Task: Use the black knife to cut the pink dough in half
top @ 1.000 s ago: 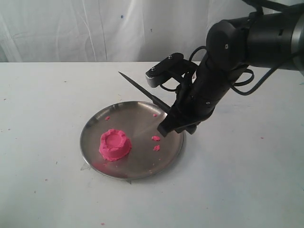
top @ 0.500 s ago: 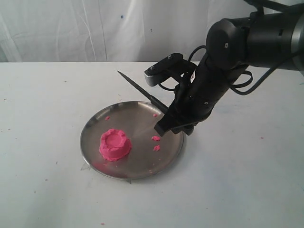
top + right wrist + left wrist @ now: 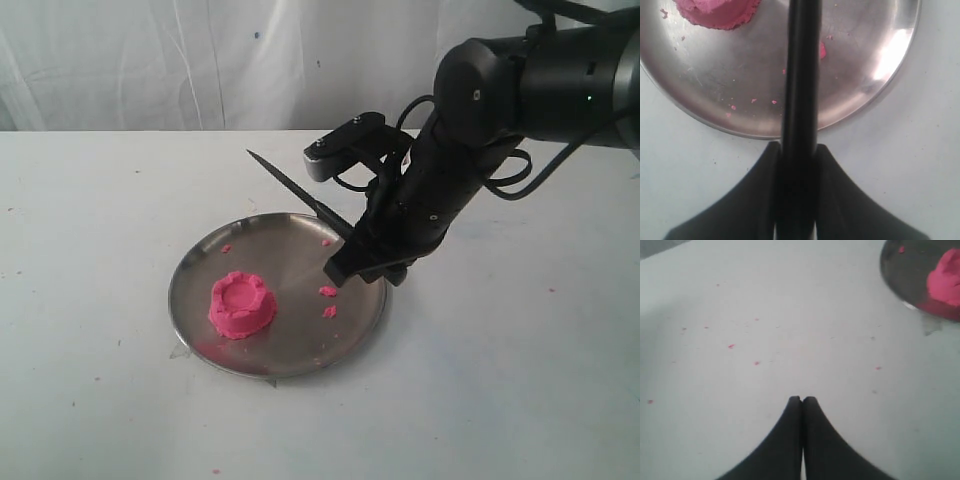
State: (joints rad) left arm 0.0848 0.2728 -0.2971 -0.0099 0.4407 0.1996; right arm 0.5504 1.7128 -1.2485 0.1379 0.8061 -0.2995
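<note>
The pink dough (image 3: 241, 305) is one round lump with a dented top, lying on the left side of the steel plate (image 3: 300, 345). My right gripper (image 3: 362, 258) hovers over the plate's right rim, shut on the black knife (image 3: 295, 192). The blade slants up and to the left above the plate's far edge, well clear of the dough. In the right wrist view the knife (image 3: 801, 75) runs out from between the fingers (image 3: 827, 165) over the plate (image 3: 740, 80), with the dough (image 3: 720, 12) off to one side. The left gripper (image 3: 802, 399) is shut on nothing above bare table, apart from the dough (image 3: 945, 282).
Small pink crumbs (image 3: 328, 291) lie on the plate's right half, and more specks dot the white table (image 3: 731, 346). A white curtain (image 3: 150, 60) hangs behind the table. The right arm's bulky links (image 3: 540, 80) reach in from the upper right.
The right gripper and the knife have shifted very slightly to the left. The dough and plate have not moved.
</note>
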